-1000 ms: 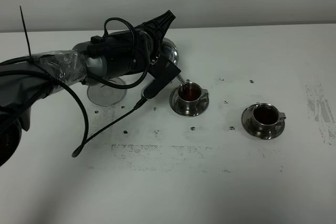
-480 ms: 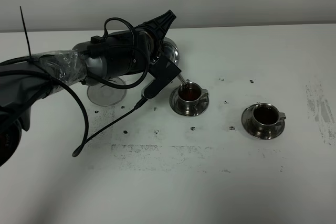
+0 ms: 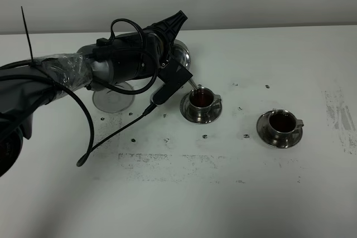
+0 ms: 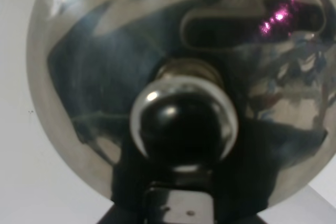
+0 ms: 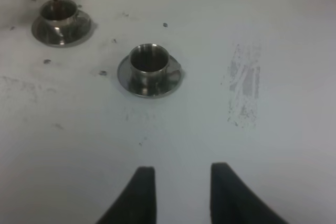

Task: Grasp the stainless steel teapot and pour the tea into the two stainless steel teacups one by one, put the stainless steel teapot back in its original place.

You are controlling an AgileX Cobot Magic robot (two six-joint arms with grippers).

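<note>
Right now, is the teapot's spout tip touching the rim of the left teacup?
Cannot tell. In the exterior high view the teapot's spout ends right at the left teacup rim, with no plain gap or contact. The right wrist view shows it too small to judge.

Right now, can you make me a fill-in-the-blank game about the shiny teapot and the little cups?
1. The teapot is tilted, and its spout pours into the cup on the ____ of the high view.
2. Each of the two cups stands on its own round ____.
3. The liquid inside the other cup looks dark ____.
4. The teapot's round base on the table has ____ standing on it.

Missing words: left; saucer; brown; nothing
</note>
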